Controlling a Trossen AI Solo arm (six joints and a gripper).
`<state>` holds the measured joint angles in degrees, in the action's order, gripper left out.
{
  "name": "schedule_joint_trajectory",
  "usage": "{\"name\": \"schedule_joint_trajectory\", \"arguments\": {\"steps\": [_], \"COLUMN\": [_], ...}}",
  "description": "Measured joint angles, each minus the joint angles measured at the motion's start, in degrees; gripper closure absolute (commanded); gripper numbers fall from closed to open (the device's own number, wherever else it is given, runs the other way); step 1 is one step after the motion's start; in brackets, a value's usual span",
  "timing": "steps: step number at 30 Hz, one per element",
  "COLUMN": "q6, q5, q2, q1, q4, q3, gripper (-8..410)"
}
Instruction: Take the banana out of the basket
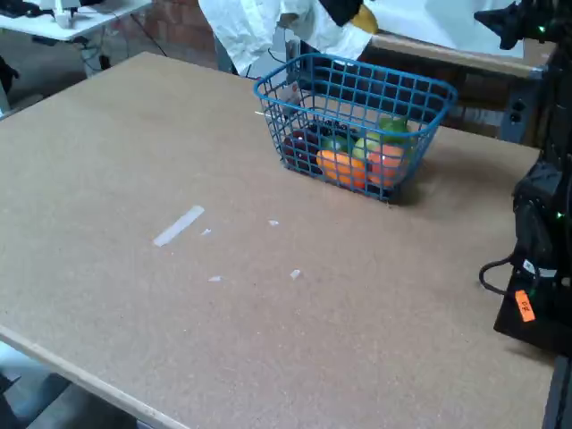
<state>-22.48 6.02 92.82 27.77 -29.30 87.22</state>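
A yellow banana [363,20], light and soft, wants mid-body holding; gripper state cannot be told.

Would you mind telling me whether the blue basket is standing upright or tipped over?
Upright. The basket rests flat on the table, its rim facing up, with fruit showing through the mesh.

The tabletop [179,295] is surfaced in matt, finely speckled brown board resembling cork or particleboard. The basket [357,89] is formed of blue coated wire mesh. Smooth, slightly glossy skins are shown by the fruit [344,167] inside.
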Motion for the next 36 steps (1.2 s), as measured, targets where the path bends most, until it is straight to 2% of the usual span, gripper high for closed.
{"name": "schedule_joint_trajectory", "arguments": {"steps": [6, 18, 26, 36], "q6": [7.21, 17.88, 28.61, 43.95], "q5": [0.31, 0.17, -4.39, -12.11], "q2": [-3.17, -3.87, -3.72, -3.43], "q1": [-4.74, -18.34, -27.67, -35.34], "q4": [-2.34, -8.74, -12.61, -14.53], "q3": [0.00, 0.00, 0.00, -3.74], "gripper": [320, 320, 320, 320]}}
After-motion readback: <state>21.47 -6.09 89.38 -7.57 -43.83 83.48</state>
